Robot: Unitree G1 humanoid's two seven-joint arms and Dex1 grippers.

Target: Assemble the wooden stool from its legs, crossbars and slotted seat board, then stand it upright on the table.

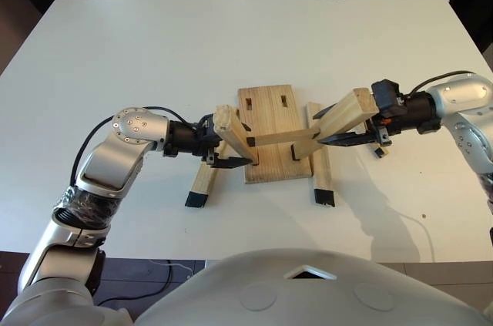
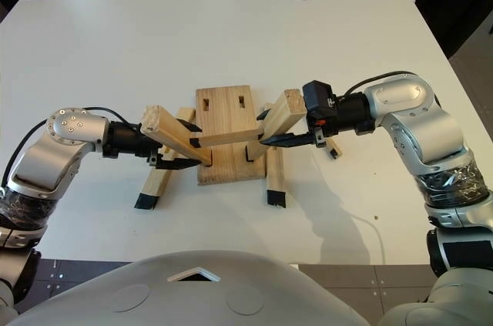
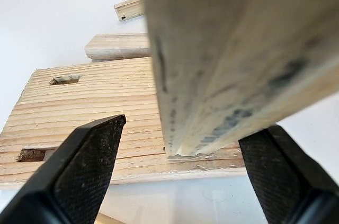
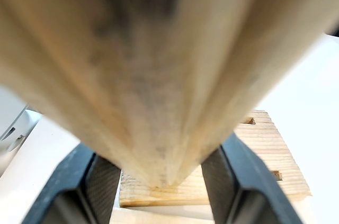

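Roughly halfway, I judge: mid-frame over the board (image 1: 269, 102), a crossbar (image 1: 281, 139) joins two legs. My right gripper (image 4: 161, 171) clamps the right leg (image 1: 350, 114); my left gripper (image 3: 190, 134) has its fingers (image 3: 90, 166) spread around the left leg (image 1: 231, 135). Spare legs (image 1: 321, 179) lie unfitted.

The left arm (image 1: 115, 164) and the right arm (image 1: 462, 110) come in from opposite sides with elbows bent. Their forearms are nearly level above the worktop (image 1: 154, 56), and the wrists face each other. The right gripper (image 1: 327, 140) has its jaws clamped on both sides of a tilted wooden leg (image 1: 347, 114). The left gripper (image 1: 240, 162) has its jaws spread about the other leg (image 1: 235, 135), one pad (image 3: 85, 171) clear of it.
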